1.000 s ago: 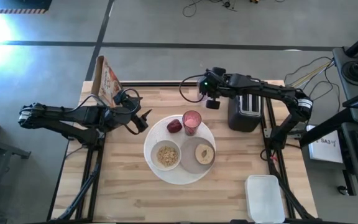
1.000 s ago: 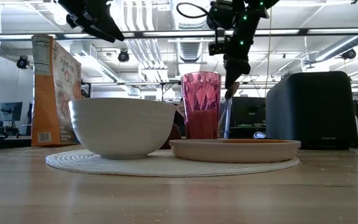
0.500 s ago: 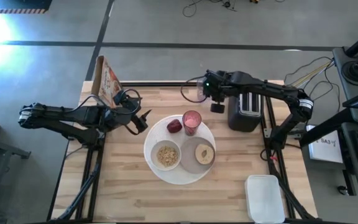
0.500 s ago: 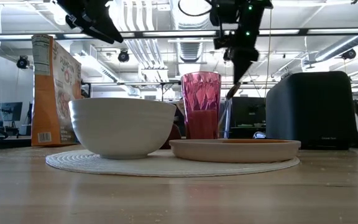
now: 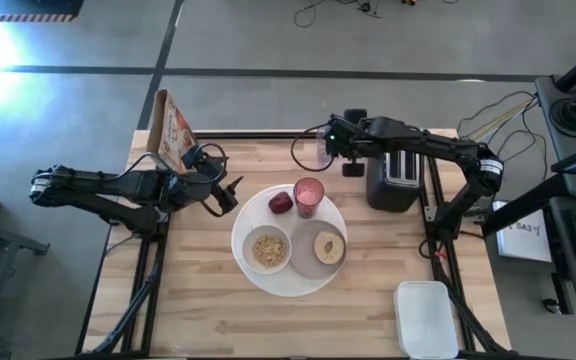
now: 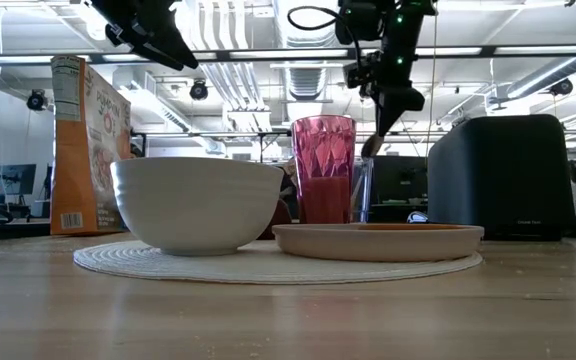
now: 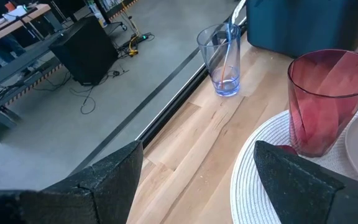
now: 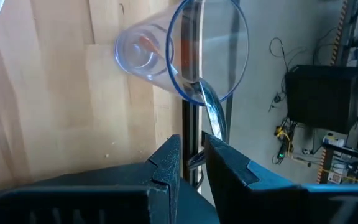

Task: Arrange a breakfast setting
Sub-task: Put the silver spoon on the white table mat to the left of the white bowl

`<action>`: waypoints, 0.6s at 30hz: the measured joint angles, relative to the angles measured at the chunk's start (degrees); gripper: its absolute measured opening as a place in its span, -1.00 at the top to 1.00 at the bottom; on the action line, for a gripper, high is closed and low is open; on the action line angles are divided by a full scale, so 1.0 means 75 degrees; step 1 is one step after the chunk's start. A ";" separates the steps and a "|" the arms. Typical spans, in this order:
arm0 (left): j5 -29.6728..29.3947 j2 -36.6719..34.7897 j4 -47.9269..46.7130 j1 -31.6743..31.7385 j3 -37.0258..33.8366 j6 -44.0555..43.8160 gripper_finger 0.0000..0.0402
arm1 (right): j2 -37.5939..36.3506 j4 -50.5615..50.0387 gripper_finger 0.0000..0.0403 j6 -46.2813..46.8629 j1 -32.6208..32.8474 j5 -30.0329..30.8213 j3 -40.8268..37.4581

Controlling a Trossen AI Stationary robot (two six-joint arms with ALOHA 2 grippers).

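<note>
A large white plate [image 5: 288, 285] lies mid-table and carries a white bowl [image 5: 267, 249] of cereal, a grey plate [image 5: 318, 262] with a bagel half [image 5: 329, 246], a pink tumbler [image 5: 309, 195] and a red apple [image 5: 281, 203]. Behind it a clear glass [image 8: 179, 56] stands on the wood with the spoon [image 8: 213, 121] leaning in it; orange shows at the glass's bottom. My right gripper [image 8: 191, 146] hovers over the glass, nearly shut but not holding the spoon. My left gripper [image 5: 230, 190] waits open, raised above the table left of the plate. My right gripper is at the spoon's upper end [image 8: 209, 134], the part that sticks out over the glass rim, its two fingers slightly apart and not yet gripping it. The fingers slant down from above on the toaster's side. The spoon's lower end stays inside the glass, and the spoon leans on the rim.
A dark toaster [image 5: 396, 178] stands right of the glass, close to my right arm. A cereal box [image 5: 173, 128] stands at the far left corner. A white lidded container [image 5: 426, 318] sits at the near right. Bare wood lies in front of the plate.
My right gripper has rolled and tipped at the wrist while staying over the glass, still not closed on the spoon, whose lower end stays in the glass.
</note>
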 joint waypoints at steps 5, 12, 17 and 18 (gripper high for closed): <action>0.0000 0.0000 -0.0003 0.0000 0.0001 0.0000 -0.44 | -0.0036 -0.0162 0.68 0.0031 0.0014 -0.0002 0.0000; 0.0000 0.0000 -0.0006 0.0012 0.0001 0.0000 -0.44 | -0.0108 -0.0354 0.69 0.0152 0.0172 0.0000 0.0000; 0.0000 0.0000 -0.0008 0.0015 0.0003 -0.0024 -0.44 | -0.0057 -0.0355 0.69 -0.0196 0.0163 0.0117 -0.0003; 0.0000 0.0000 -0.0011 0.0015 0.0003 -0.0026 -0.44 | -0.0040 -0.0355 0.69 -0.0281 0.0163 0.0238 -0.0003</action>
